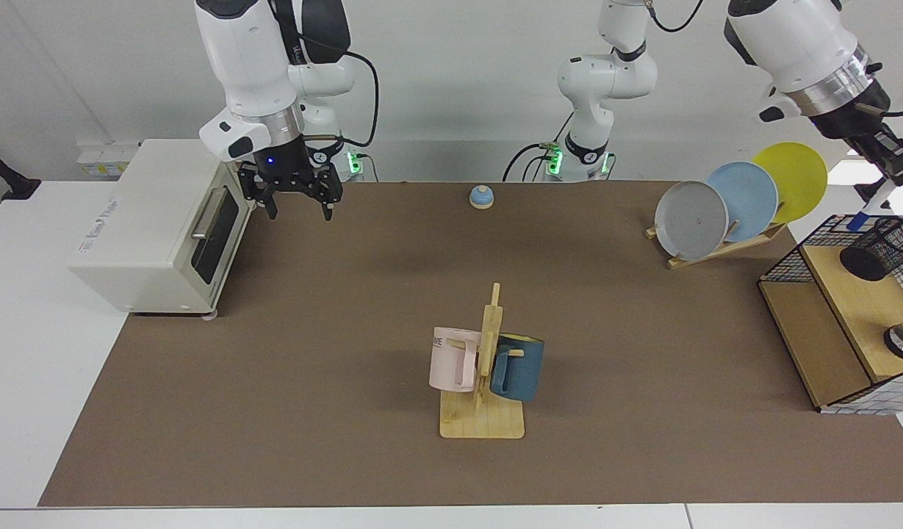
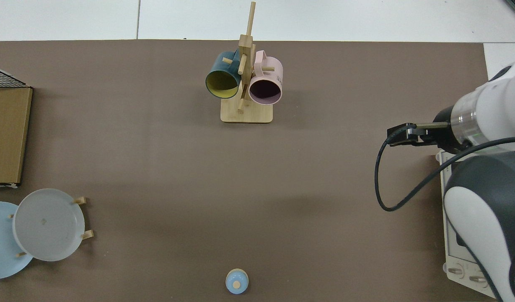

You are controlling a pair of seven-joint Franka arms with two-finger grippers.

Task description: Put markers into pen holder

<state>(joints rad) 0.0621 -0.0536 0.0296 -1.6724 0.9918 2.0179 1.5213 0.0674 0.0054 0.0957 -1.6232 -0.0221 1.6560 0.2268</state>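
Note:
My left gripper [image 1: 892, 167] hangs at the far right of the facing view, shut on the top of the marker [image 1: 873, 203]. The marker slants down to the left, and its blue cap is just above the rim of the pen holder [image 1: 881, 250]. The pen holder is a black mesh cup that leans on the upper wooden shelf of the wire basket. My right gripper [image 1: 297, 203] hovers open and holds nothing, beside the toaster oven at the back left. The top view shows only the right arm [image 2: 471, 126]. The left gripper, marker and pen holder lie outside it.
A white toaster oven [image 1: 157, 220] stands at the left. A mug tree [image 1: 484, 367] with a pink and a blue mug is mid-table. A plate rack [image 1: 723, 213], a small bell [image 1: 481, 196] and the wire basket [image 1: 826, 316] with wooden shelves are also on the table.

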